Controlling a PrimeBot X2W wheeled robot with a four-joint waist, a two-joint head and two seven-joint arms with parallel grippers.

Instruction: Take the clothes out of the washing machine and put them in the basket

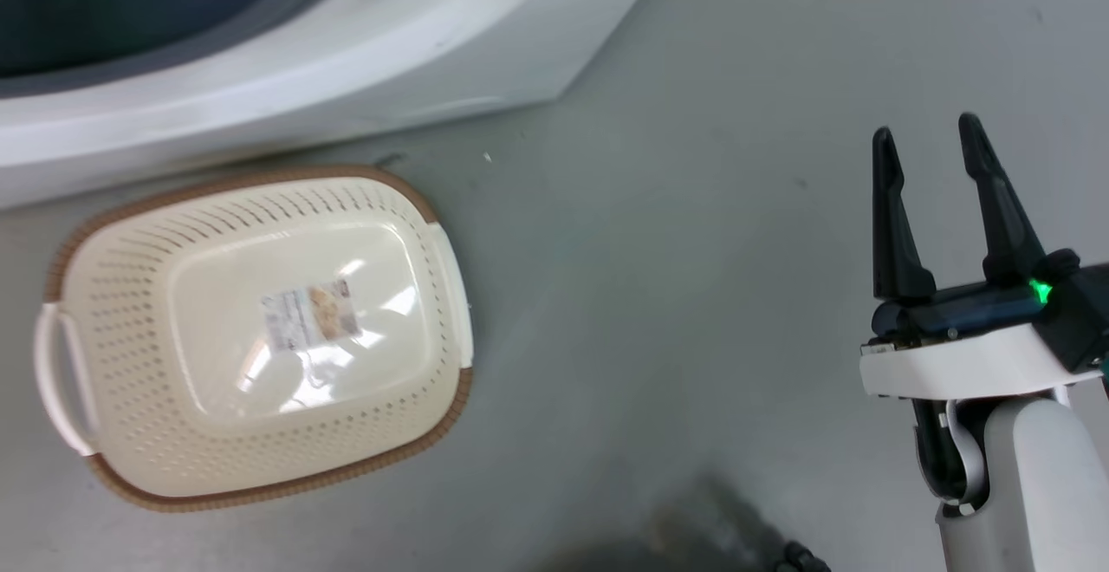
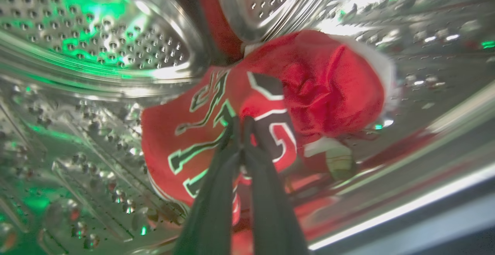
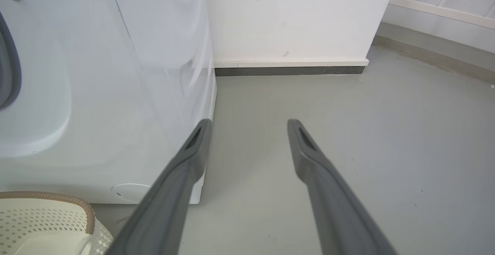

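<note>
In the left wrist view, the clothes lie inside the washing machine's steel drum [image 2: 96, 27]: a red jersey [image 2: 185, 131] with black-and-white lettering and a bunched red garment [image 2: 328, 89] beside it. My left gripper [image 2: 241, 120] is shut on the jersey, its tips pinching the lettered fabric. The cream basket [image 1: 260, 178] stands on the floor before the washing machine [image 1: 346, 43], its label showing on the bare bottom. My right gripper [image 1: 925, 130] hangs open over the floor, well right of the basket, holding nothing.
The right wrist view has the washing machine's white front [image 3: 116, 73] to the left of my right gripper [image 3: 249, 123] and the basket's rim [image 3: 46, 197] at the lower left. A white wall with a dark skirting [image 3: 290, 70] stands behind grey floor [image 3: 348, 131].
</note>
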